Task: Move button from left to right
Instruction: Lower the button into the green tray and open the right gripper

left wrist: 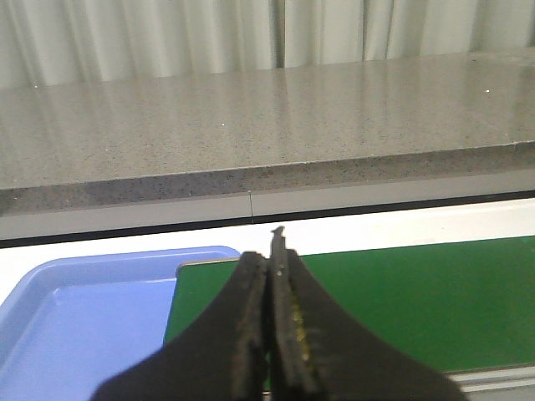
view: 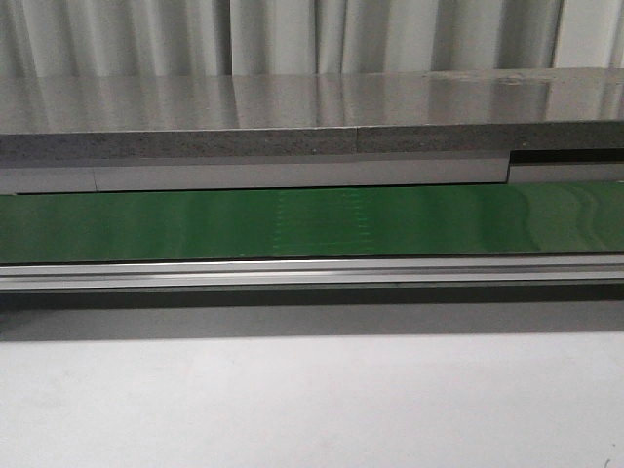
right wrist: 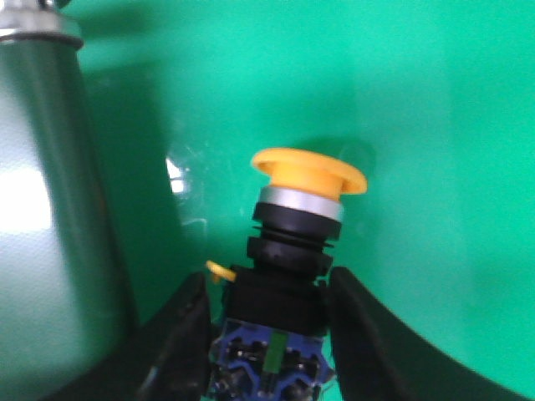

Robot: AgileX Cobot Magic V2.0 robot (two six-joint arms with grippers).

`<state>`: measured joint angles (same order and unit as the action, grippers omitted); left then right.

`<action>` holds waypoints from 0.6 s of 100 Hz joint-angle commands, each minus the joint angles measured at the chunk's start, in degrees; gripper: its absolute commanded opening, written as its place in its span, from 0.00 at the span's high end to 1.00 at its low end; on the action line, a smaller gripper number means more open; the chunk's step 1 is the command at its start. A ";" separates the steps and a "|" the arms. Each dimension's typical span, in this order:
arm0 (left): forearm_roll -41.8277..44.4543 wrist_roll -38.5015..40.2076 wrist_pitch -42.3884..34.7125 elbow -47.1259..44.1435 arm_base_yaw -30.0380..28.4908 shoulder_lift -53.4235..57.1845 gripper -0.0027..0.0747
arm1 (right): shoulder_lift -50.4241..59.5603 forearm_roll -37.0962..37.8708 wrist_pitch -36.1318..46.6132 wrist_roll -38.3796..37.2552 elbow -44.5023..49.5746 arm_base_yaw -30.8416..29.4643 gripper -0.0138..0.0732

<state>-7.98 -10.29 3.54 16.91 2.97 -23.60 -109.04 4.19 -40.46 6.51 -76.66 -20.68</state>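
Note:
The button (right wrist: 309, 173) has a round yellow-orange cap, a silver ring, a black body and a blue base with a small green mark. It shows only in the right wrist view. My right gripper (right wrist: 269, 301) is shut on its black body, one black finger pressed on each side, over a bright green surface (right wrist: 435, 100). The cap points away from the fingers. My left gripper (left wrist: 269, 259) is shut and empty, hanging above the edge between a blue tray (left wrist: 75, 317) and the green belt (left wrist: 418, 301). Neither gripper shows in the front view.
A long green belt (view: 292, 224) with a metal rail (view: 312, 273) runs across the front view, and a grey stone counter (view: 292, 107) lies behind it. A tall glossy green cylinder with a metal rim (right wrist: 38, 33) stands close beside the right gripper.

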 commanded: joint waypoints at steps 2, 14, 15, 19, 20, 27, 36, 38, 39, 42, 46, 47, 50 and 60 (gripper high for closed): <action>-0.68 -0.01 -4.71 1.71 0.54 -0.28 0.99 | 2.96 0.57 2.04 0.34 -1.89 -0.33 0.38; -0.68 -0.01 -4.71 1.71 0.54 -0.28 0.99 | 2.96 0.57 1.93 0.34 -1.89 -0.33 0.27; -0.68 -0.01 -4.71 1.71 0.54 -0.28 0.99 | 2.96 0.57 1.93 0.34 -1.89 -0.33 0.26; -0.68 -0.01 -4.71 1.71 0.54 -0.28 0.99 | 2.96 0.57 1.93 0.34 -1.89 -0.33 0.26; -0.68 -0.01 -4.71 1.71 0.54 -0.28 0.99 | 2.96 0.57 1.93 0.34 -1.89 -0.33 0.26; -0.68 -0.01 -4.71 1.71 0.54 -0.28 0.99 | 3.07 0.57 1.93 0.34 -1.89 -0.33 0.26; -0.68 -0.01 -4.71 1.71 0.54 -0.28 0.99 | 3.55 0.57 1.93 -0.22 -2.18 -0.33 0.27; -0.68 -0.01 -4.71 1.71 0.54 -0.28 0.99 | 3.80 0.57 2.03 -0.60 -2.27 -0.33 0.27; -0.68 -0.01 -4.71 1.71 0.54 -0.28 0.99 | 3.89 0.57 2.07 -0.86 -2.26 -0.33 0.27; -0.68 -0.01 -4.71 1.71 0.54 -0.28 0.99 | 4.46 0.52 2.33 -1.35 -2.35 -0.33 0.27; -0.68 -0.01 -4.71 1.71 0.54 -0.28 0.99 | 5.31 0.52 2.84 -1.75 -2.38 -0.33 0.27; -0.68 -0.01 -4.71 1.71 0.54 -0.28 0.99 | 5.65 0.52 2.95 -1.78 -2.38 -0.33 0.27; -0.68 -0.01 -4.71 1.71 0.54 -0.28 0.99 | 6.68 0.08 3.56 -1.83 -2.38 -0.24 0.27; -0.68 -0.01 -4.71 1.71 0.54 -0.28 0.99 | 9.87 -2.33 5.64 -1.83 -2.38 0.24 0.27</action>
<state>-7.98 -10.29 3.54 16.91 2.97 -23.60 -105.28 3.52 -38.64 4.93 -77.09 -20.68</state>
